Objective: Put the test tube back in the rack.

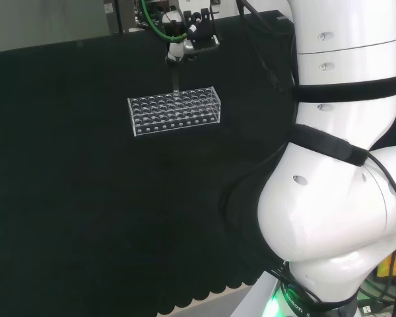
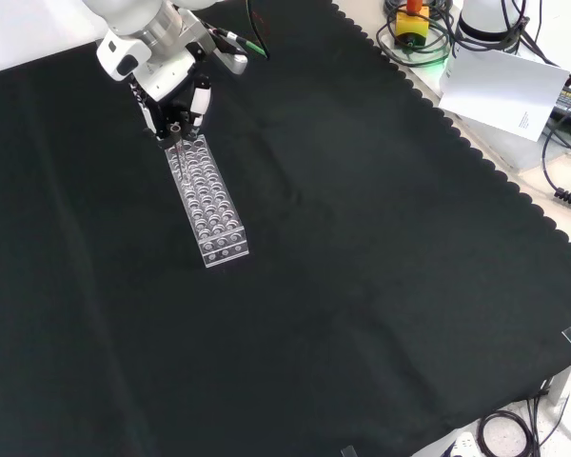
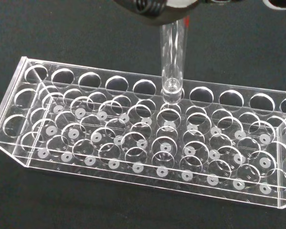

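The hand (image 1: 187, 41) hangs over the rack (image 1: 175, 110), which lies on the surface (image 1: 86, 211) toward its far edge in the head view. Its fingers (image 2: 198, 103) pinch the top of the tube (image 3: 173, 57), it seems, though the grip itself is mostly hidden. The tube stands upright, its rounded bottom just at the mouth of a hole in the rack's outer row, on the long side nearest the hand.
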`<state>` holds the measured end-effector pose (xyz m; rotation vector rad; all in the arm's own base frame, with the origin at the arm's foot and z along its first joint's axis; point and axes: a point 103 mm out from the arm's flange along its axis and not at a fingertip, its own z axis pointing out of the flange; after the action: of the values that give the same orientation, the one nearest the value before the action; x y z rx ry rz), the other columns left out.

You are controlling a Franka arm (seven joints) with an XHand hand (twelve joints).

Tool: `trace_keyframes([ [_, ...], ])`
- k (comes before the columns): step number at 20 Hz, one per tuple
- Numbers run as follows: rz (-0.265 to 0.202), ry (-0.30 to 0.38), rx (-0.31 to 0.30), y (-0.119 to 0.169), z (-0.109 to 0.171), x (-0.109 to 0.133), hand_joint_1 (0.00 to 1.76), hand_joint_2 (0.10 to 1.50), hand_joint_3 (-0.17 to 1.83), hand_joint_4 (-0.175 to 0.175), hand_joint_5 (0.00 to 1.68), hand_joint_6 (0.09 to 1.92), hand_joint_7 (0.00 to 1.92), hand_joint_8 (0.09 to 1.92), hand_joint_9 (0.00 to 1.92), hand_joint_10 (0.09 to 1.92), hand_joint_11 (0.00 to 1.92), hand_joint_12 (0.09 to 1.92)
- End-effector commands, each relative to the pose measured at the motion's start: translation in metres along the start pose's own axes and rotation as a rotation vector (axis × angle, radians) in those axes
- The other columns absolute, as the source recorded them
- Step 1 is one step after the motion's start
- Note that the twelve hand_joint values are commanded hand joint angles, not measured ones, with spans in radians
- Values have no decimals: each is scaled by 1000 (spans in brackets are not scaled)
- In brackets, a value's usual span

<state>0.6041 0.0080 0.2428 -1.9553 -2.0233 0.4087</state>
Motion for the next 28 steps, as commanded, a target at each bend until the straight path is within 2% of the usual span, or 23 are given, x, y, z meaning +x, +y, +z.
trace_keyframes([
  [1, 3, -2, 6, 1, 1, 1, 1239, 1016, -175, -175, 1545, 87, 1741, 514, 1647, 523, 1231, 896],
  [28, 24, 16, 55, 18, 21, -6, 1239, 1016, -175, -175, 1546, 87, 1741, 514, 1647, 527, 1230, 894],
])
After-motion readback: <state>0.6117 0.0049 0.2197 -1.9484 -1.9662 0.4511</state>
